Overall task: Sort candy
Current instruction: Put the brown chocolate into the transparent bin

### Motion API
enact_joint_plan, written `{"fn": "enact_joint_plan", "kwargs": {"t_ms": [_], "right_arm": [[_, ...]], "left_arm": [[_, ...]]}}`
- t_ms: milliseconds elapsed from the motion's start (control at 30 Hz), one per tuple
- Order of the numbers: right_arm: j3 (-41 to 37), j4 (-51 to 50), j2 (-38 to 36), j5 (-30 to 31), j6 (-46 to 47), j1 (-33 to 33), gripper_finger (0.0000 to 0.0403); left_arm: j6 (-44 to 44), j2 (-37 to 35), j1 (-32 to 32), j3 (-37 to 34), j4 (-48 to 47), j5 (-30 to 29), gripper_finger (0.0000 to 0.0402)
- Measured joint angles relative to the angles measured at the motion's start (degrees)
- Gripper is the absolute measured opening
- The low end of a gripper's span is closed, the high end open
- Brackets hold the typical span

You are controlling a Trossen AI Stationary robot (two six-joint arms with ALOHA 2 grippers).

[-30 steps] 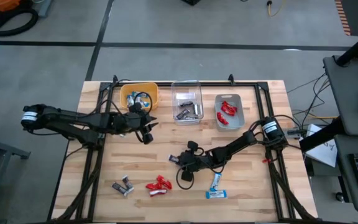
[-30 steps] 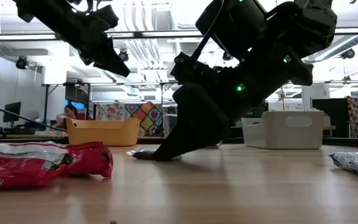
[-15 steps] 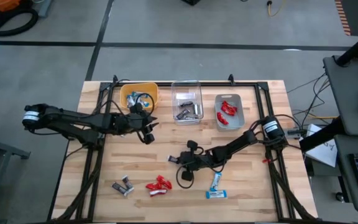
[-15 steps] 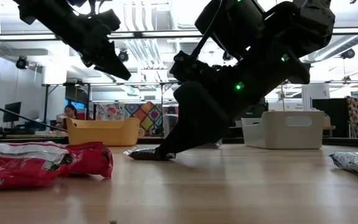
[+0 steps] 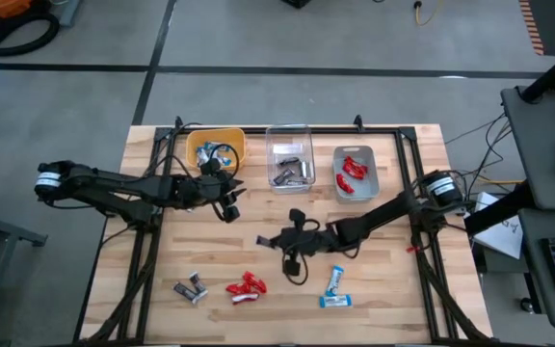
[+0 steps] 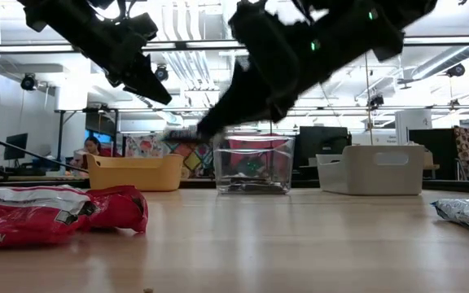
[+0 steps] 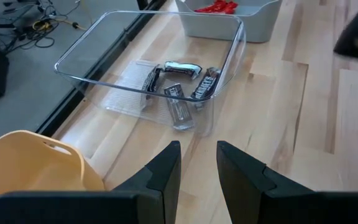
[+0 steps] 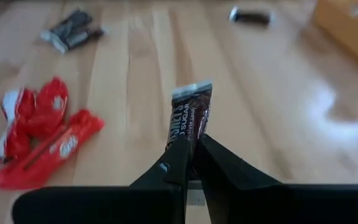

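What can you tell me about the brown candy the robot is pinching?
The brown candy is a small dark bar in a shiny wrapper with white letters and a crimped silvery end. The right gripper is shut on one end, so the rest sticks out past its fingers. It is lifted off the wooden table, touching nothing but the fingers. From above it shows as a small dark sliver at the gripper's tip, near the table's middle.

The dark brown candy point(image 8: 191, 115) carries white lettering, of which "SUGAR" can be read. Beside it runs a second word, possibly ending in "S", too blurred to make out. The print on the red wrappers point(image 8: 39, 140) cannot be read.
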Motion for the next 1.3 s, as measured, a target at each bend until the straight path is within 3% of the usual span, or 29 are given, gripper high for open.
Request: {"fn": "enact_joint_plan", "kwargs": {"t_ms": [333, 500, 667, 867, 1000, 1167, 1300], "right_arm": [[0.0, -9.5, -13.5, 0.9, -9.4, -11.3, 0.0026], [-0.6, -15.8, -16.9, -11.6, -10.4, -17.7, 0.0026], [-2.6, -15.4, -16.9, -12.7, -12.5, -16.8, 0.0026], [-4.7, -15.2, -16.9, -12.1, -7.2, -12.8, 0.0026], [-8.7, -11.9, -15.4, -10.4, -1.8, -9.3, 0.0027], [-14.5, 1.3, -10.5, -4.8, 6.0, -6.1, 0.0027], [-15.3, 7.5, -4.0, 0.1, 8.2, -4.8, 0.0027]], "left_arm": [[0.8, -2.5, -0.1, 0.0, -0.1, 0.0, 0.0088], [0.8, -3.9, -0.2, 0.0, -0.6, 0.1, 0.0088], [0.9, -4.1, -0.5, 0.0, -1.9, 1.2, 0.0088], [4.6, -2.6, -1.2, -1.5, 0.7, 14.7, 0.0088], [8.7, 0.8, -2.5, -5.3, 11.3, 23.2, 0.0083], [14.8, 7.6, -3.7, -8.5, 24.6, 23.8, 0.0065], [18.1, 13.8, -3.7, -9.4, 33.1, 23.8, 0.0027]]}}
